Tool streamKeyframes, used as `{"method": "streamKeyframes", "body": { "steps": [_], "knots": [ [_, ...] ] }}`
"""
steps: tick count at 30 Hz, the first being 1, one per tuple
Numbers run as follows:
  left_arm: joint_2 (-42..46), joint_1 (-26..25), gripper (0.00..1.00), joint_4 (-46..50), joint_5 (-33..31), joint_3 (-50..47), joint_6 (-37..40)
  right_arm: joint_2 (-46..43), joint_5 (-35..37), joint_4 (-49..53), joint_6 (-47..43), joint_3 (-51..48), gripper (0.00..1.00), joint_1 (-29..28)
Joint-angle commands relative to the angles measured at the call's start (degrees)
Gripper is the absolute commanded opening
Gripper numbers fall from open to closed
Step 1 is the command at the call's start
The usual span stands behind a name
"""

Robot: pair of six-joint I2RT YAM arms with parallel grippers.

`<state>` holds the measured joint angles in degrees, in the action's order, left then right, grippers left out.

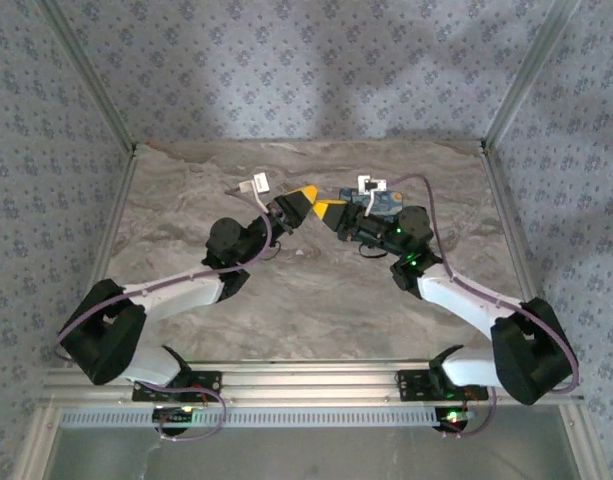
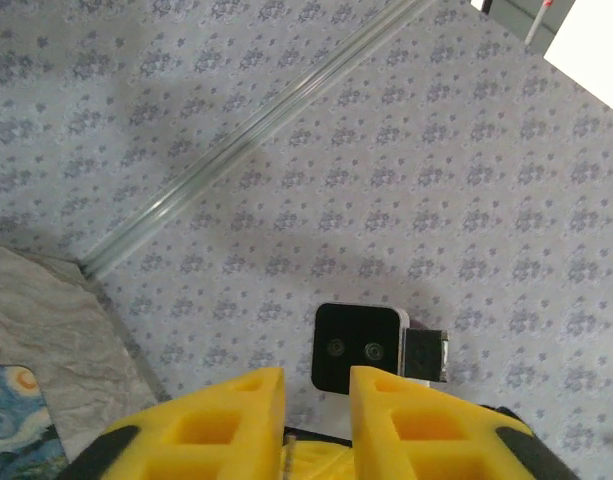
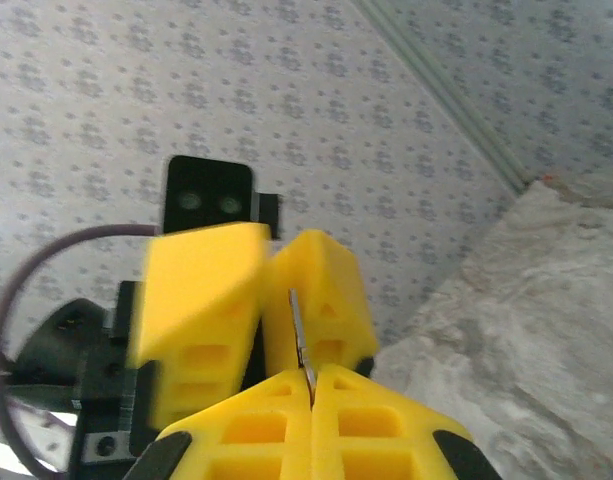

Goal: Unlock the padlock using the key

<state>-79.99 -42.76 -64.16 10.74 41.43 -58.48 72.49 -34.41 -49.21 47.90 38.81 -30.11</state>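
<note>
The right fingers (image 1: 331, 208) are pressed fully together on the key (image 3: 299, 335). Its thin grey shaft stands straight out of the seam between the tips, in line with the fingers. It points at the left fingers (image 1: 306, 196), which hang tip to tip opposite with a narrow gap between them. From the right wrist the shaft lies against the inner face of one left finger; whether that finger is pressing on it I cannot tell. Both sets of fingers meet above the far middle of the worktop (image 1: 286, 290). A flat painted mat lies on it, just beyond and to the right of that meeting point, close beside the right wrist, so it sits on the opposite side from where the key points. From the left wrist, only a corner of the mat's painted face is in view, low and to the left. The right arm is plainly the nearer one and already carries the key. The coming move probably turns on lining that shaft up with the padlock's keyhole. None of these views lets me make out the keyhole.
</note>
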Motion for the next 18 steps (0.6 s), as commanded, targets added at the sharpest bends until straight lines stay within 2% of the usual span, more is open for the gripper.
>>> {"method": "streamKeyframes", "body": {
  "steps": [1, 3, 10, 14, 18],
  "knots": [
    [4.7, -0.1, 0.35, 3.8, 0.0, -0.3, 3.7, -4.1, 1.4, 11.9, -9.2, 1.2, 0.00, 0.7],
    [6.9, 0.2, 0.43, 8.7, -0.2, -0.1, 5.8, -6.0, 1.8, 17.6, -14.1, 1.5, 0.00, 1.0],
    [12.3, 2.4, 0.61, 38.2, -3.0, 5.1, 13.5, -12.1, 6.5, 41.4, -31.4, 4.9, 0.00, 2.0],
    [9.8, 5.3, 0.68, 49.8, -1.7, 8.8, 12.9, -14.3, 12.7, 52.6, -37.5, 6.8, 0.00, 2.7],
    [4.0, 6.6, 0.74, 53.8, 0.6, 12.3, 12.8, -16.2, 18.7, 58.8, -39.5, 7.7, 0.00, 3.2]
  ]
}}
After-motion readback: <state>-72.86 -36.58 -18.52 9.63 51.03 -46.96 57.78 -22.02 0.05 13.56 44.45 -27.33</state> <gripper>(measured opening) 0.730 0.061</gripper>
